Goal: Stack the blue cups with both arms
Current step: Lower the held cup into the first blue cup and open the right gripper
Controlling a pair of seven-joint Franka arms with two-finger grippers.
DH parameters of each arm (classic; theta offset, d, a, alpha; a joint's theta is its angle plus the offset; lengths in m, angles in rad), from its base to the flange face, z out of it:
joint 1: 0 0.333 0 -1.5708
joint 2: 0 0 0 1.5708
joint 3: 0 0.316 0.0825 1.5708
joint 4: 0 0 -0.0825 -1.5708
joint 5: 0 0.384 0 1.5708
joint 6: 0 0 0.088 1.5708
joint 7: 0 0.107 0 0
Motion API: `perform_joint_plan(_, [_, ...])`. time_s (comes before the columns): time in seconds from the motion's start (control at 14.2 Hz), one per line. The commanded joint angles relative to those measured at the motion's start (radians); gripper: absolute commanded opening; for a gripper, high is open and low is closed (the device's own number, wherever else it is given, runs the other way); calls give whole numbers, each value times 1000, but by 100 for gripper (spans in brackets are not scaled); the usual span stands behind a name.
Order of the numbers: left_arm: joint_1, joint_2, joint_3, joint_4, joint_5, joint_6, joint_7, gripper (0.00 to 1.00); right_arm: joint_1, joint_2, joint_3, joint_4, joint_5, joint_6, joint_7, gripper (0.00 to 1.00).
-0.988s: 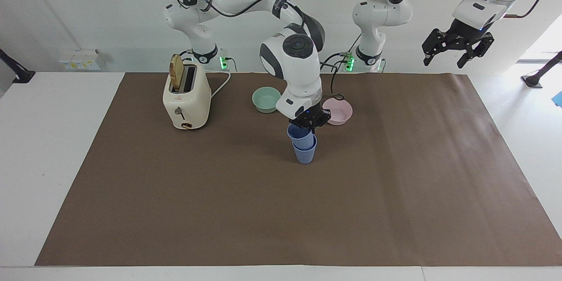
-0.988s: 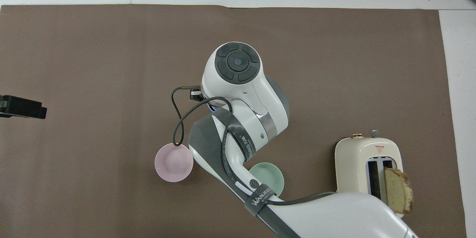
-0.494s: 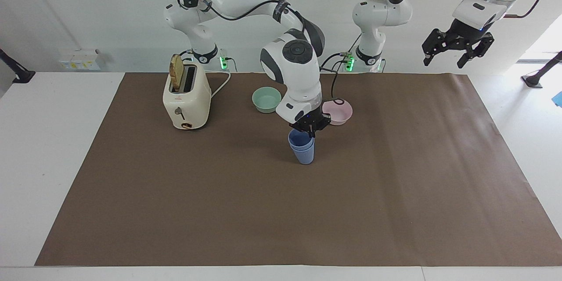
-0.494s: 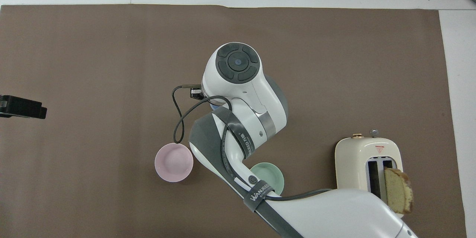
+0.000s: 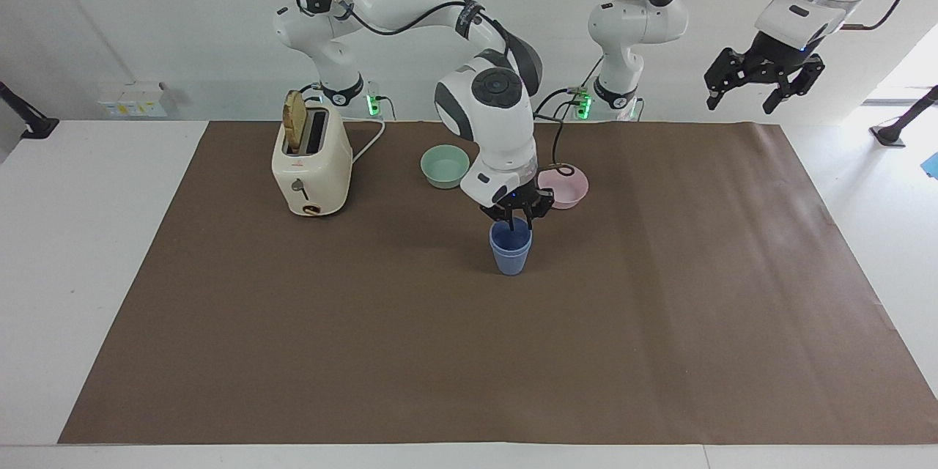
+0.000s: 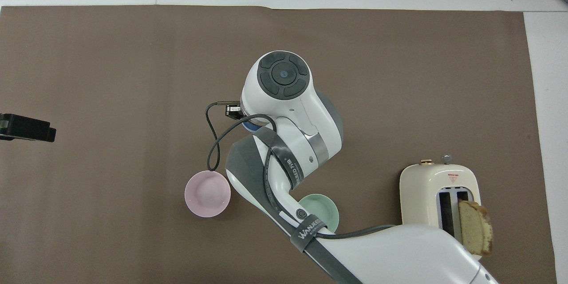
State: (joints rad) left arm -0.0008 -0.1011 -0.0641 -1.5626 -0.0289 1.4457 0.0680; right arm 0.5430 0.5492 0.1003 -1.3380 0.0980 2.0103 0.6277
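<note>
Two blue cups (image 5: 510, 247) sit nested, upright, directly under my right gripper (image 5: 516, 216), fingers parted around the rim; my left gripper (image 5: 762, 79), spread wide, waits.

white wall (image 5: 146, 15); white table (image 5: 73, 271) under brown mat (image 5: 440, 352); daylight at left arm's end.

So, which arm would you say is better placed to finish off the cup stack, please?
Right, most likely. The right gripper is at the rim of the nested cups, directly above them. The left gripper waits open, raised high toward the left arm's end of the table, well away from the cups.
</note>
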Motion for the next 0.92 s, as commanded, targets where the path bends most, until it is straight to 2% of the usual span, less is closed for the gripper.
perform_joint_plan(0.0, [10,-23,-2,-22,-8,-7,4,100,-8,3,7,-6,17,18,12,36])
perform_joint_plan(0.14, [10,-23,-2,-21,-8,-7,6,100,-8,3,7,-4,11,-1,14,40])
perform_joint_plan(0.21, [10,-23,-2,-22,-8,-7,4,100,-6,2,7,-4,5,-2,14,48])
perform_joint_plan(0.28, [10,-23,-3,-22,-8,-7,4,100,-8,-2,7,0,-3,-15,12,60])
perform_joint_plan(0.35, [10,-23,-2,-22,-8,-7,4,100,-12,-11,6,5,-6,-34,10,84])
perform_joint_plan(0.42, [10,-23,-3,-22,-8,-7,4,100,-14,-18,-2,8,-6,-47,9,100])
perform_joint_plan(0.85, [10,-23,-2,-22,-8,-7,6,100,-130,-162,-10,22,-15,-235,-120,100])
